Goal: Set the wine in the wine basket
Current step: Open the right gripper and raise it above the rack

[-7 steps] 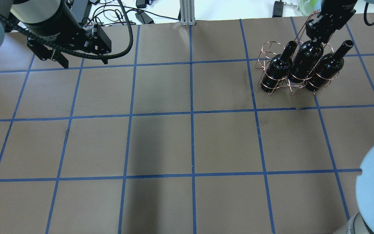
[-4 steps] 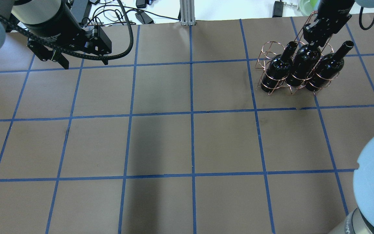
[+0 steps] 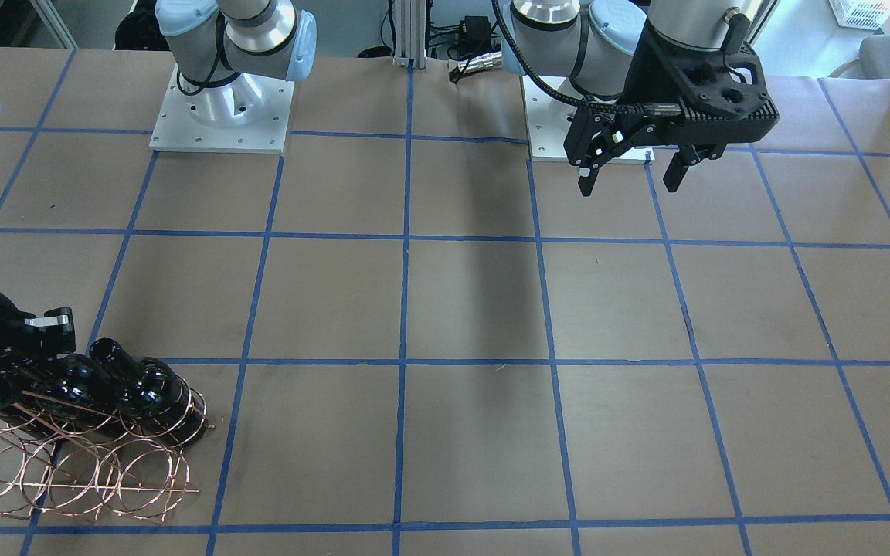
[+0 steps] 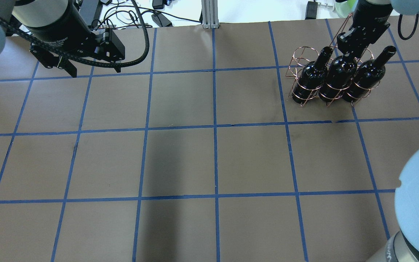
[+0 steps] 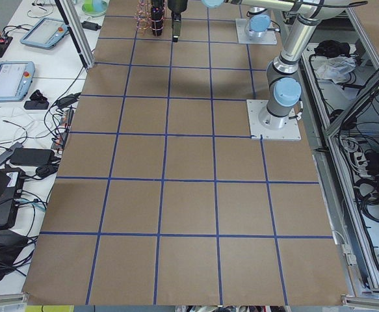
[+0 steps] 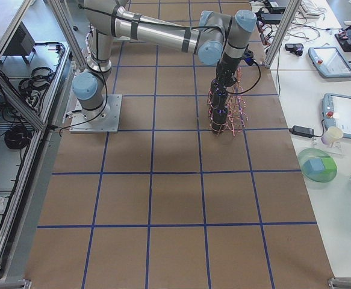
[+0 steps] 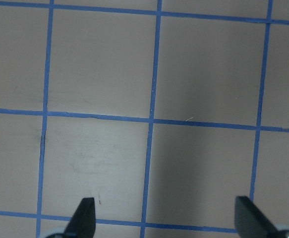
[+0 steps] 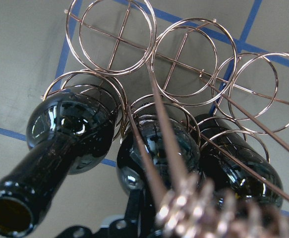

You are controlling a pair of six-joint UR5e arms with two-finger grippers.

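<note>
Found middle bottle (image 4: 336,78) standing in wire basket (image 8: 153,47), between two others, neck clamped by right gripper (image 4: 348,51). Found left gripper (image 3: 629,185) spread wide, empty, well apart. Judged nearly done; left only: release, withdraw.

Opposed overhead and front cameras share the wine basket (image 3: 78,467).

Middle wine (image 4: 337,77) inside wine basket (image 4: 304,47)
</note>
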